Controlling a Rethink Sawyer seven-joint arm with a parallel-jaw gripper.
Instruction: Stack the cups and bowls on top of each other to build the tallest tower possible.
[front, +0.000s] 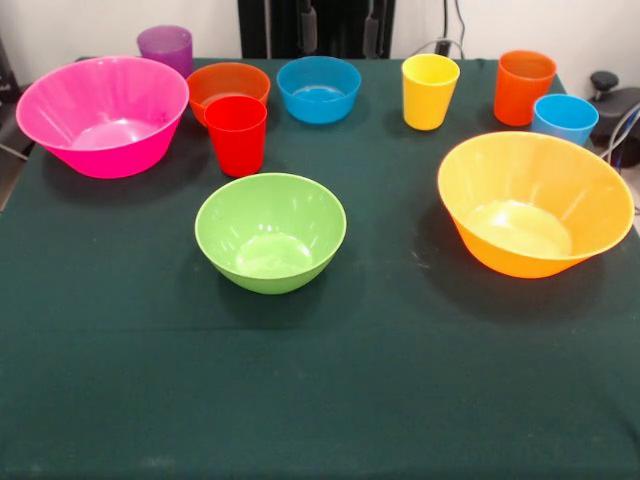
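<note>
Across the table left to right: pink bowl, purple cup, small orange bowl, red cup, green bowl, blue bowl, yellow cup, yellow-orange bowl, orange cup, light blue cup. No tower yet; I can't make out my gripper's state. First pick likely a wide bowl as base.

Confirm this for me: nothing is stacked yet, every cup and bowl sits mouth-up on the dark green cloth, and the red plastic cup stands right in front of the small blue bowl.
One thing is wrong. In the front view the red plastic cup stands in front of the small orange plastic bowl, not the small blue plastic bowl. The rest holds: nothing stacked, everything mouth-up on the cloth.
</note>
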